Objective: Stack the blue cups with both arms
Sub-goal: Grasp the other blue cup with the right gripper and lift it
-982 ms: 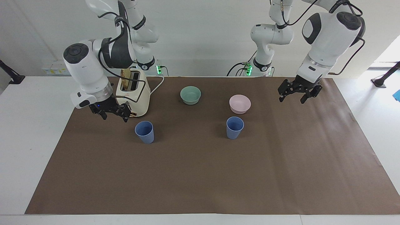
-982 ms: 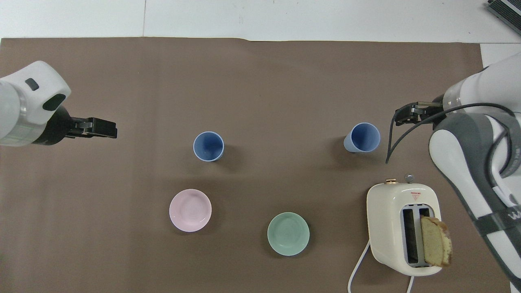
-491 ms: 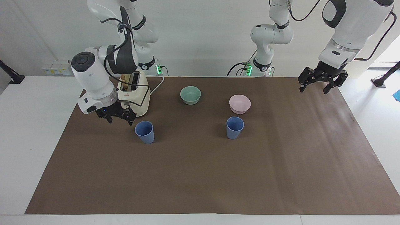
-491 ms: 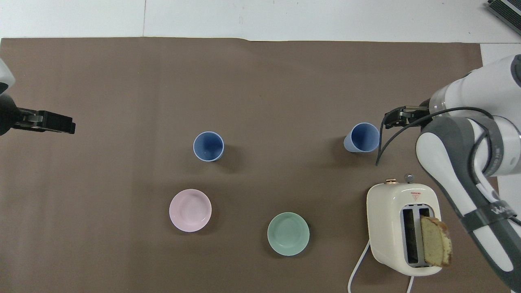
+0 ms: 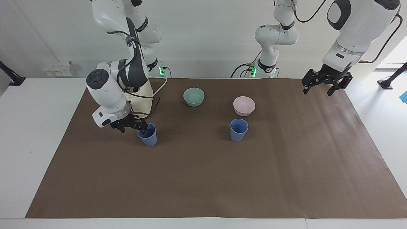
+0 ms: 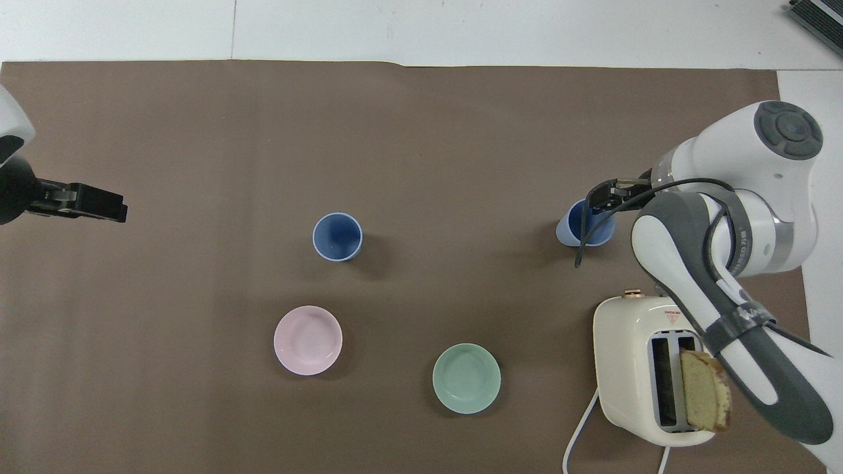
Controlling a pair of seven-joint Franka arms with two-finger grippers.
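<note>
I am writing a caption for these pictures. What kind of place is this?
Probably a robotics lab dressed as a kitchen: two white arms over a table under brown paper, with a toaster, bowls and blue cups.

facing: high, toward robots | overhead: steeply down | shared: brown mat [image 5: 203, 178]

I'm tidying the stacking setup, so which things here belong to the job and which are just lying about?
Belonging to the job:
- blue cup at the right hand
- blue cup beside the pink bowl
- left hand, waiting, open

Just lying about:
- pink bowl
- teal bowl
- toaster with a bread slice
</note>
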